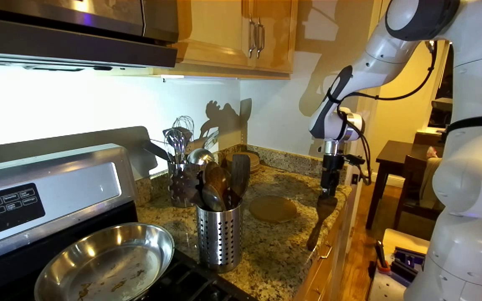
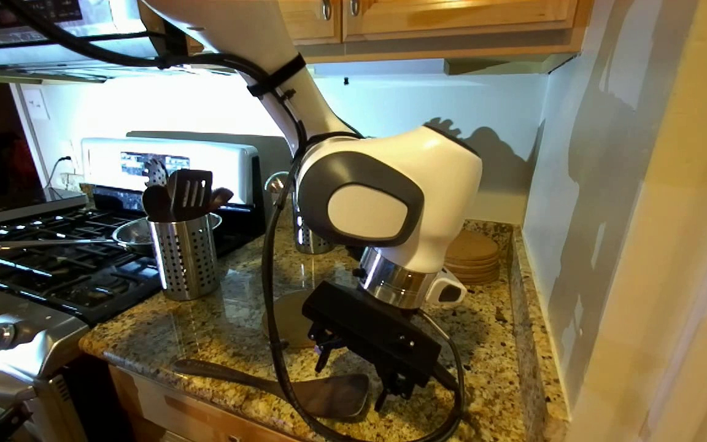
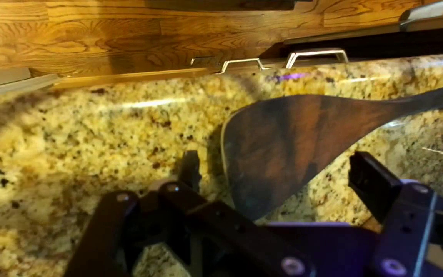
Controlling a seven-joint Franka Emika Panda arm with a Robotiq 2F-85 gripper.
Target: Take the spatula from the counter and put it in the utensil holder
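robot fingers (image 3: 375,184) hang wide apart near the head of the spatula (image 3: 302,132) on the counter (image 3: 90,142), the utensil holder (image 2: 184,261) standing nearer the spatula's handle.

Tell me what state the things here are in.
Gripper: open, holding nothing
Spatula: lying on the counter
Holder: upright, with utensils in it
Other holder: upright, with whisks in it
Pan: uncovered, on the stove
Stove: cannot tell whether lit
Cupboard doors: shut
Discs: several stacked, one lying apart

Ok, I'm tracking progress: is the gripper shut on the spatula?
No, the wrist view shows the gripper open, its fingers wide apart, with the spatula lying on the counter.
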